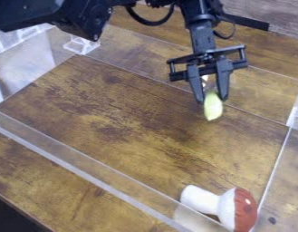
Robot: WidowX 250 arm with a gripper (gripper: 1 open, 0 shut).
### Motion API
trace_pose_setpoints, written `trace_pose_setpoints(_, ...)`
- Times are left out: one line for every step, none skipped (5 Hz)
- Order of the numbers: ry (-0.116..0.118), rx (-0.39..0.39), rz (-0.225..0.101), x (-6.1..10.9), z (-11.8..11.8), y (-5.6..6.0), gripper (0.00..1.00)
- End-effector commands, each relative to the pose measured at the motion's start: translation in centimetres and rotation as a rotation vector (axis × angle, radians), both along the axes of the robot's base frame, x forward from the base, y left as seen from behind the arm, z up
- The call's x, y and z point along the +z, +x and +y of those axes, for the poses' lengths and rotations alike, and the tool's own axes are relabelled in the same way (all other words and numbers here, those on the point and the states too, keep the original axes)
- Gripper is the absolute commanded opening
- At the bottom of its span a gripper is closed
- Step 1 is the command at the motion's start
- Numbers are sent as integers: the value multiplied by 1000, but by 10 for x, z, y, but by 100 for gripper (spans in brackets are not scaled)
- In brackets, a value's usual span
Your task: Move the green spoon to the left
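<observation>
No text, label, brand, number or sign could be read.

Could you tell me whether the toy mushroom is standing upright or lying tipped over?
Tipped over: the mushroom lies on its side, white stem pointing left, red cap right.
</observation>
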State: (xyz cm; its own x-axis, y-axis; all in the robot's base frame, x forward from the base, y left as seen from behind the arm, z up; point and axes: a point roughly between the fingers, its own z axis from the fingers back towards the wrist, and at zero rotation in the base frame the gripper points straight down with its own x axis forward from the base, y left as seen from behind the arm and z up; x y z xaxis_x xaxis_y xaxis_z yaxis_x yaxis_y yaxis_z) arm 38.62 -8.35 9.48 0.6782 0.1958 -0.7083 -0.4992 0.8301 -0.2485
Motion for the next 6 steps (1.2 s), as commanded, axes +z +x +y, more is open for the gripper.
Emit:
trace_pose_setpoints(-11,77,-61,11,13,7,0)
trace_pose_setpoints(-25,131,-55,4,19,7,0)
trace_pose_setpoints(-37,152,-60,9,32,5,0)
trace_pose_setpoints(-55,172,-65,19,44,4,0)
trace_pose_setpoints(-74,200,-71,27,53,2,0)
trace_pose_setpoints(-85,198,-78,30,55,1,0)
